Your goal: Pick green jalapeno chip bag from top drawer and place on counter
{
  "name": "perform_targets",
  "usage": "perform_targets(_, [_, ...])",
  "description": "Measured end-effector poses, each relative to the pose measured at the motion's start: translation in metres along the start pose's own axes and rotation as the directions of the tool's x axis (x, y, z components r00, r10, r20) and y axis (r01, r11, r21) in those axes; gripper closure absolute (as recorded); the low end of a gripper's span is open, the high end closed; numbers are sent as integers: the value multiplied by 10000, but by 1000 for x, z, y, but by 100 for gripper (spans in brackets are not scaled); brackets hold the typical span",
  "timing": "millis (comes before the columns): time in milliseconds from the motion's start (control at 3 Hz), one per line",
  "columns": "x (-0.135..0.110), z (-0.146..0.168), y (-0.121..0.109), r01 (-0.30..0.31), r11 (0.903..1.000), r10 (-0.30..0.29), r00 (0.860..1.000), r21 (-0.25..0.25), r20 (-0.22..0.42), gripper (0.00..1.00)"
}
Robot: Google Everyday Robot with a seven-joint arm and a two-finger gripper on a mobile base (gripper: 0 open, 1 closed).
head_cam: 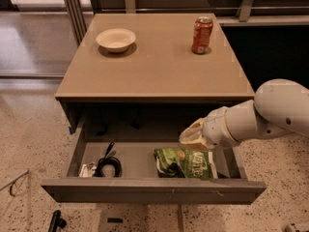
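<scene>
The green jalapeno chip bag (186, 163) lies flat in the right half of the open top drawer (154, 188). The gripper (191, 136) comes in from the right on a white arm and hovers just above the bag's upper edge, inside the drawer opening. The tan counter (154, 64) is the tabletop above the drawer.
An orange-red soda can (202, 35) stands at the counter's back right. A cream bowl (116, 39) sits at the back left. A coiled black cable (108, 164) and a small crumpled item (87, 169) lie in the drawer's left part. Speckled floor surrounds the table.
</scene>
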State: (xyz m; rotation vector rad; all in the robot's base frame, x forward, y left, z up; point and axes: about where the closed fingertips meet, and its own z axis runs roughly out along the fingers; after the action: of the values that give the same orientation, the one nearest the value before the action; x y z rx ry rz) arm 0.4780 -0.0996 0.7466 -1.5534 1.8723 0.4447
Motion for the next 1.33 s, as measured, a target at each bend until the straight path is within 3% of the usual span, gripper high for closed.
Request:
perform_targets(667, [1, 3, -1, 201, 9998, -200, 9998, 34, -57, 100])
perform_targets(1000, [6, 7, 8, 284, 9995, -287, 9992, -139, -263, 81])
perform_targets(1333, [13, 16, 15, 267, 9988, -281, 9989, -401, -363, 50])
